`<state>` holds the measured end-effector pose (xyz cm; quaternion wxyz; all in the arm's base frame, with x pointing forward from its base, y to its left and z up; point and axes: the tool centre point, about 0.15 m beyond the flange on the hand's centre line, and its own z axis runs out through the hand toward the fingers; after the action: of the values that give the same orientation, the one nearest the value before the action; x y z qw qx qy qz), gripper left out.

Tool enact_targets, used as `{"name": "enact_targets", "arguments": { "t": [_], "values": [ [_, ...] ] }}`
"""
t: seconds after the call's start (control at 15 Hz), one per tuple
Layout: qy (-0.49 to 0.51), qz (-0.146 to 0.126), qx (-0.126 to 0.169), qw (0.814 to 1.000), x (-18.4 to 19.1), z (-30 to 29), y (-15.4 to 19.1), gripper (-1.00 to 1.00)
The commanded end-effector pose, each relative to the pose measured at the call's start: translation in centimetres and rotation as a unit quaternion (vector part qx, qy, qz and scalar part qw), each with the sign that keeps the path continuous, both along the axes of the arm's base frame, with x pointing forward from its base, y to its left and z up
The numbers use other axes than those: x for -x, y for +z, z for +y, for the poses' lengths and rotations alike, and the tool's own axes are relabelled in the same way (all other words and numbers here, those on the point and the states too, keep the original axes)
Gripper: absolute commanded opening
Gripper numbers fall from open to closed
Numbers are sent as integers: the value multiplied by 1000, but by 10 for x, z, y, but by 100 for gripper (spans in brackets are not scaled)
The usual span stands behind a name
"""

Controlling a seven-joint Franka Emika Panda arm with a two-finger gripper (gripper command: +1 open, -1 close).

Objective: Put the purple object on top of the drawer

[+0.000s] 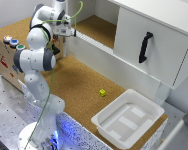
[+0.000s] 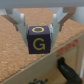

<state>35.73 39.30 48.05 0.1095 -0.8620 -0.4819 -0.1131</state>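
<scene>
The gripper (image 2: 39, 31) clamps the purple block (image 2: 39, 43) (yellow "O" showing) between its fingers, cork-topped drawer (image 2: 30, 67) just below.

The purple object (image 2: 40, 44) is seen in the wrist view as a small cube with a yellow letter "G" printed on the face turned to the camera and further yellow marking on an adjoining face; it is held upright and raised clear of the cork surface behind it. The drawer (image 1: 9, 57) is shown at the exterior view's left as a brown wooden box with a cork top, on which three round buttons, reddish, blue and green, are set in a row along one edge. The cube cannot be made out in the exterior view.
</scene>
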Motion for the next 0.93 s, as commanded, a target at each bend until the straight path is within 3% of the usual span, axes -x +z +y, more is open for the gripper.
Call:
{"name": "enact_targets", "arguments": {
  "t": [0.0, 0.27, 0.4, 0.47, 0.67, 0.87],
  "values": [
    [107, -5, -39, 994, -1, 60, -25, -100],
    [228, 11, -22, 973, 18, 87, -42, -100],
    [241, 10, -9, 971, 24, 89, -46, -100],
    [239, 6, -15, 971, 25, 88, -43, 100],
    [252, -11, -31, 967, 41, 82, -17, 100],
    [252, -14, -30, 967, 44, 81, -12, 100]
  ]
}}
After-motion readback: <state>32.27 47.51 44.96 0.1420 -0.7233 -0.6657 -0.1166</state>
